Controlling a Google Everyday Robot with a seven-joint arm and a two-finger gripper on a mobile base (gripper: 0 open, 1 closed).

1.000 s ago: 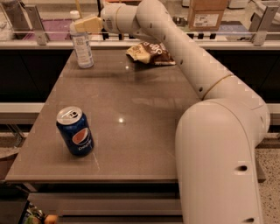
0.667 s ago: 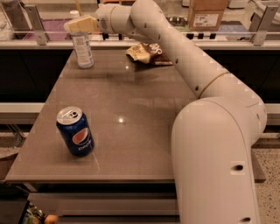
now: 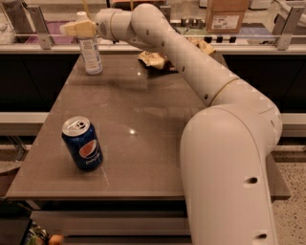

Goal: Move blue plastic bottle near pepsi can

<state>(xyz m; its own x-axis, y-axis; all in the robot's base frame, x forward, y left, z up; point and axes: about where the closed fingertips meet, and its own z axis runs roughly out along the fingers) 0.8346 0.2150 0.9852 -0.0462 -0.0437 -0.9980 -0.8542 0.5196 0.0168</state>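
The blue plastic bottle (image 3: 91, 56) stands upright at the far left corner of the table, clear with a pale label and a white cap. My gripper (image 3: 78, 28) is at the bottle's neck, just below the cap, with the arm reaching in from the right. The pepsi can (image 3: 82, 143) stands upright near the front left edge of the table, dark blue with a silver top, far from the bottle and the gripper.
A crumpled snack bag (image 3: 154, 59) lies at the far middle of the brown table (image 3: 143, 115). My arm's large white base (image 3: 229, 172) fills the front right. A counter with a railing and a cardboard box (image 3: 225, 14) runs behind the table.
My gripper has moved left along the far edge, from beside the bottle's top to over its neck. The bottle and the can have not moved.
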